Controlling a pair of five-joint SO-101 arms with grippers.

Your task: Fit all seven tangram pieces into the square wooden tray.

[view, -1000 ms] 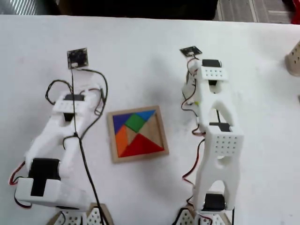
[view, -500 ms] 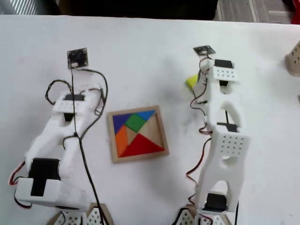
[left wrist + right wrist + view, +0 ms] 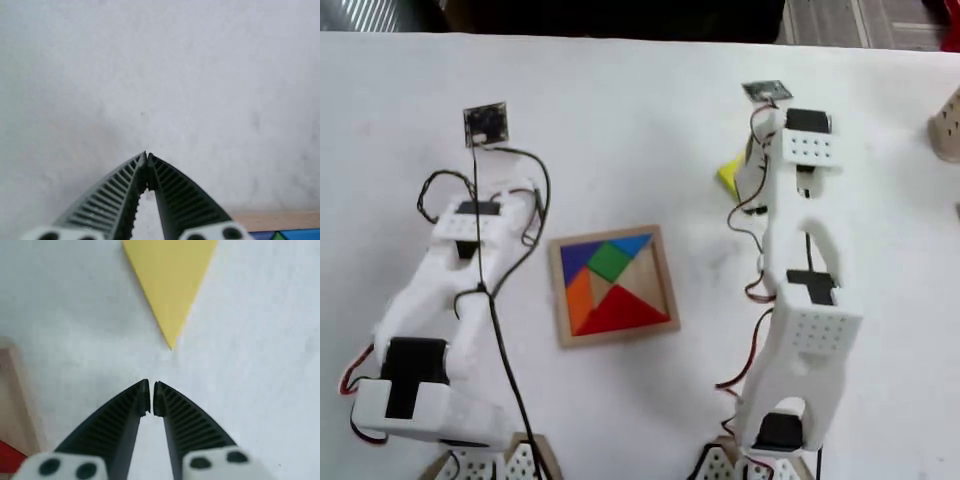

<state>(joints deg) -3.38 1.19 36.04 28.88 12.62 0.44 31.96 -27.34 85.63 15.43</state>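
Over the last second the right arm [image 3: 798, 230] has been extended away from the wooden tray [image 3: 556, 290]. A yellow triangle [image 3: 729, 175] has thereby been uncovered on the table, well apart from the tray, and two pieces are judged unplaced. The right gripper [image 3: 151, 390] is pinched together, empty, just short of the triangle's corner. The left gripper [image 3: 147, 159] is likewise closed on nothing.
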